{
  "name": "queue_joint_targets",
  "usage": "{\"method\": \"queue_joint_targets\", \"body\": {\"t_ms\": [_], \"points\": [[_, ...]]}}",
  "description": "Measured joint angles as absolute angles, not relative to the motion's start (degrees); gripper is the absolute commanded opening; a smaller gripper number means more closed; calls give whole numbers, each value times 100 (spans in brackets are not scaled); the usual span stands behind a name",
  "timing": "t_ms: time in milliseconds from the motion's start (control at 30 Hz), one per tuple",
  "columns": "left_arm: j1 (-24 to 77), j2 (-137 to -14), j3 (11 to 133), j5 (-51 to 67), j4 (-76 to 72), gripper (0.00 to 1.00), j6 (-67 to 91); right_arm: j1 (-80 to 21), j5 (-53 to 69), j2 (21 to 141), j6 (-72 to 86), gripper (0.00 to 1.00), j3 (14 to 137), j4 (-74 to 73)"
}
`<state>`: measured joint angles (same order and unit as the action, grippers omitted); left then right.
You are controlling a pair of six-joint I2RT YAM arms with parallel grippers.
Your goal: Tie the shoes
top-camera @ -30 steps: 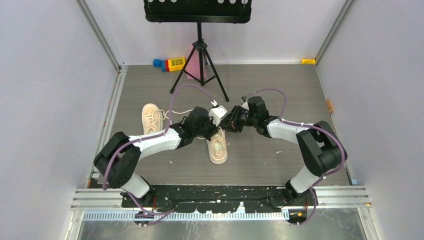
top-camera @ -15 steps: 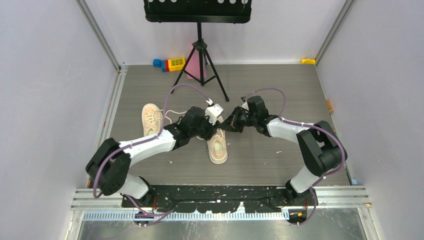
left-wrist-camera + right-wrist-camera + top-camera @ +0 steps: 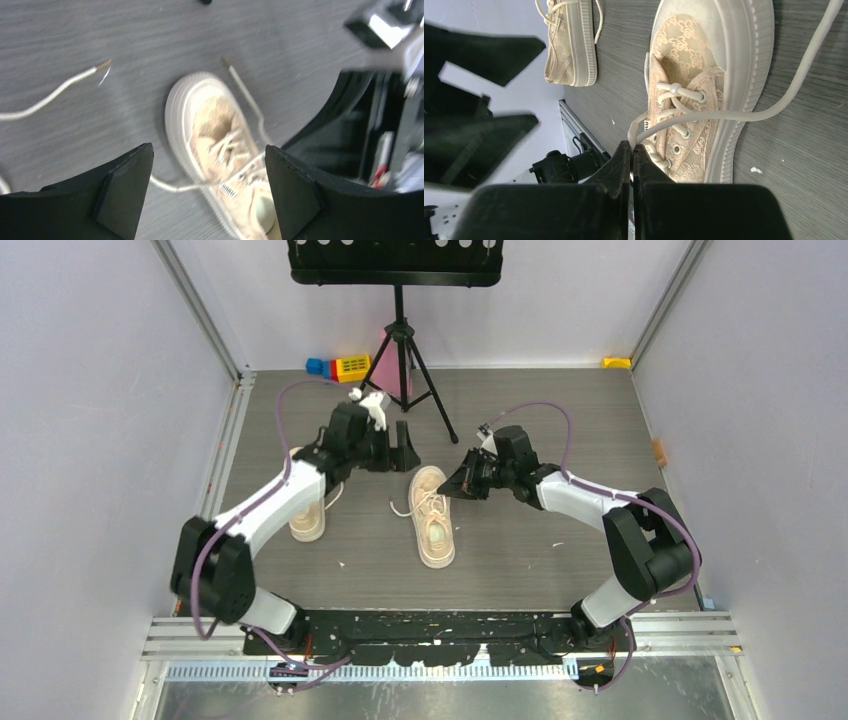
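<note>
**A:** So how far are we getting with these shoes? Are we seeing any knots yet?

**B:** Nope, we're seeing no knot or bow on either one. The middle shoe (image 3: 433,530) is lying flat on the table (image 3: 520,410) between the two arms, and its lace (image 3: 744,115) is trailing loose across the boards. The other shoe (image 3: 306,520) is sitting off to the left, half hidden under the left arm, with nobody touching it.

**A:** And what are the grippers doing?

**B:** The right gripper (image 3: 631,150) is pinching both strands of that lace just above the eyelets, fingers pressed tight together. The left gripper (image 3: 207,155) is hanging spread wide over the toe end, holding nothing.

**A:** So we're basically at the start?

**B:** We're thinking so. Both strands are crossed and in hand, and still need looping and pulling tight. After that the second shoe is waiting for the whole routine.
</note>
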<state>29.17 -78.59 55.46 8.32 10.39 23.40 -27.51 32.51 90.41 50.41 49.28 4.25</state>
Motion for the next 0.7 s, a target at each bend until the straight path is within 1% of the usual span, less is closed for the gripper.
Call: {"method": "queue_joint_targets", "body": {"t_ms": [33, 100, 233, 267, 333, 467, 700], "points": [[2788, -8191, 5957, 1085, 1243, 84, 2530, -2766, 3242, 9019, 5002, 0, 4928, 425], [2596, -8805, 6737, 1535, 1632, 76, 2832, -2803, 3229, 8991, 4941, 0, 4928, 421], [2530, -9968, 8184, 2290, 2604, 68, 3111, -2842, 3227, 8982, 4856, 0, 4928, 421], [2539, -10186, 8427, 2429, 2779, 65, 3120, -2847, 3227, 8982, 4840, 0, 4928, 419], [2567, -10663, 8947, 2781, 3273, 64, 3138, -2853, 3225, 8976, 4814, 0, 4928, 414], [2711, -11310, 9467, 3218, 4062, 63, 3129, -2856, 3225, 8962, 4792, 0, 4928, 414], [3063, -11747, 9686, 3559, 4652, 52, 3124, -2877, 3264, 8960, 4764, 0, 4928, 314]]}}
